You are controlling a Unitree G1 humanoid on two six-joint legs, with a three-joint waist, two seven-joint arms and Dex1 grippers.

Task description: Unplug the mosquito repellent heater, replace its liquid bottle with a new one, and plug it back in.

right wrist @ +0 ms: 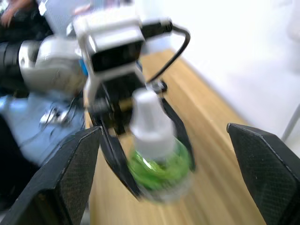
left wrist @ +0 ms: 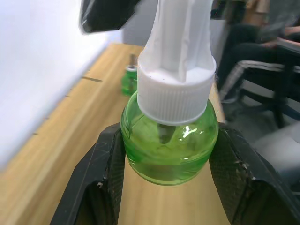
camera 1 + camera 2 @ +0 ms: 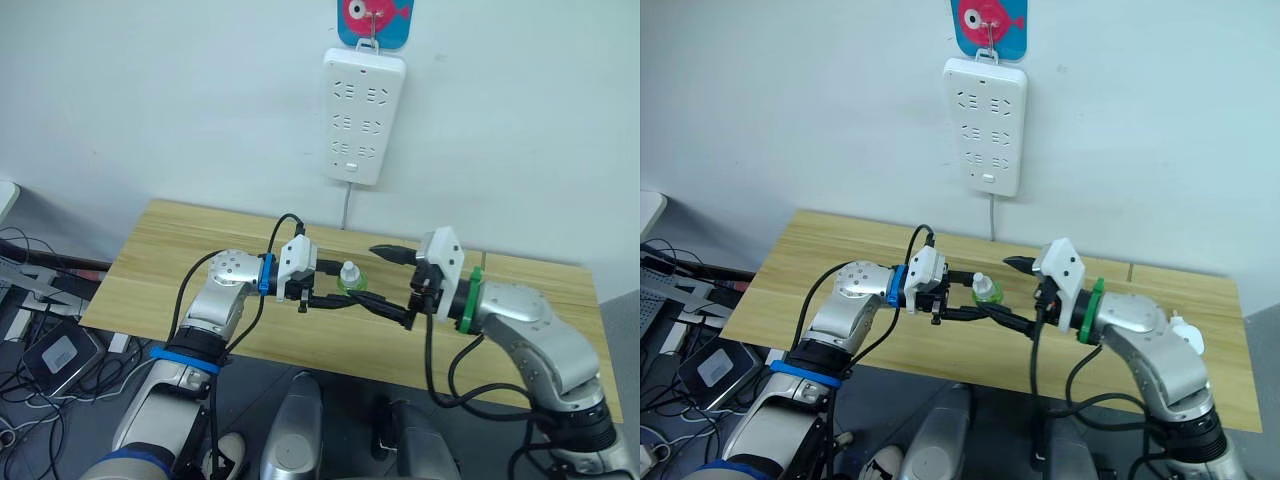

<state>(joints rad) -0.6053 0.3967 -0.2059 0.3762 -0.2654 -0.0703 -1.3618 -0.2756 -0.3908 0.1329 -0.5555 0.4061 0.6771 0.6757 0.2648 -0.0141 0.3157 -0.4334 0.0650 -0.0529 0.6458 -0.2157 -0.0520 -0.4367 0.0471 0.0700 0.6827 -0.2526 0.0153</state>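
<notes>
A pale wood surface (image 3: 180,240) stands against a plain white wall (image 3: 150,100); a white power strip (image 3: 362,117) hangs there under a blue fish hook (image 3: 373,20). Cables (image 3: 30,330) clutter the floor to the left.

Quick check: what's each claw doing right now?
Left claw: closed on the capped green bottle.
Right claw: open, holding nothing.
</notes>
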